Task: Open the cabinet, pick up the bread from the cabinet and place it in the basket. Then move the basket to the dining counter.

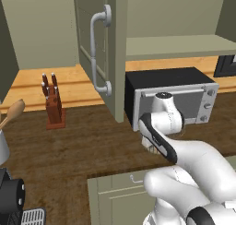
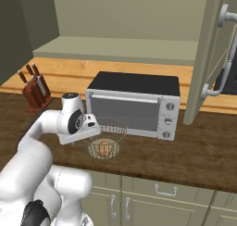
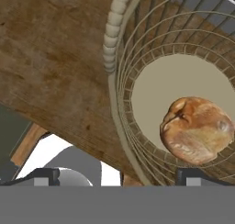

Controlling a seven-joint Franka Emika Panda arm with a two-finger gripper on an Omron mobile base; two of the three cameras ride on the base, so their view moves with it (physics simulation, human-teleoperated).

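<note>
the gripper (image 3: 117,176) hung over the basket's (image 3: 120,126) rim, fingers spread wide with nothing between them. the bread (image 3: 197,130) lay inside on the beige bottom, toward four o'clock in the hand view. the basket stood on the dark wood counter (image 2: 194,151) just before the microwave (image 2: 134,104). its thin wire looked light but springy; the beaded rim seemed the firmest hold. no readable writing showed.

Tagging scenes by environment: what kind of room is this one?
A kitchen, rendered in simulation. A toaster-oven-style microwave and a knife block stand on a dark wood-grain counter, under a sage-green wall cabinet with its door open. A wire basket holding a bread roll sits by the microwave.
</note>
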